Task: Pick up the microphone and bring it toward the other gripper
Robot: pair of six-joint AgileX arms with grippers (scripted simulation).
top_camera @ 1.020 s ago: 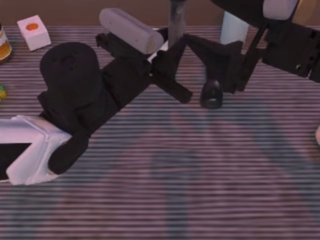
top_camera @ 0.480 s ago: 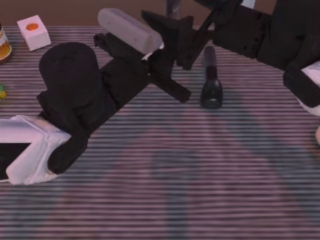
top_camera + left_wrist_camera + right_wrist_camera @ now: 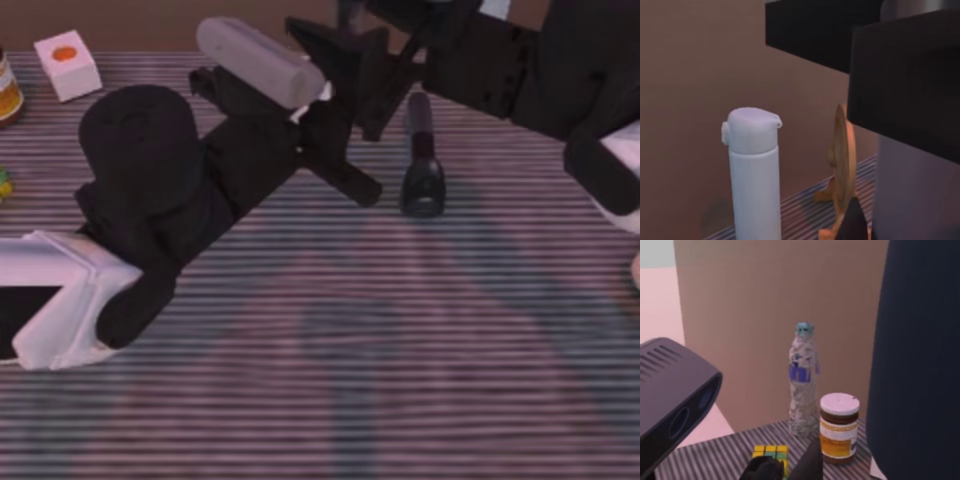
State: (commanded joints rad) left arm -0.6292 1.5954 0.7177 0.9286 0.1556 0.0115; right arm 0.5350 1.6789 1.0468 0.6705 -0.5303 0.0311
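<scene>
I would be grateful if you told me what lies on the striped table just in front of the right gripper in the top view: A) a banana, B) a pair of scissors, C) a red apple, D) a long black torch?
D: a long black torch lies on the striped table, beside the right gripper near the far edge.

Soft even light, faint shadows; striped table shimmers

left arm: bulky black, white shell | right arm: black, angular

matt black torch, seemingly ribbed tablecloth
</scene>
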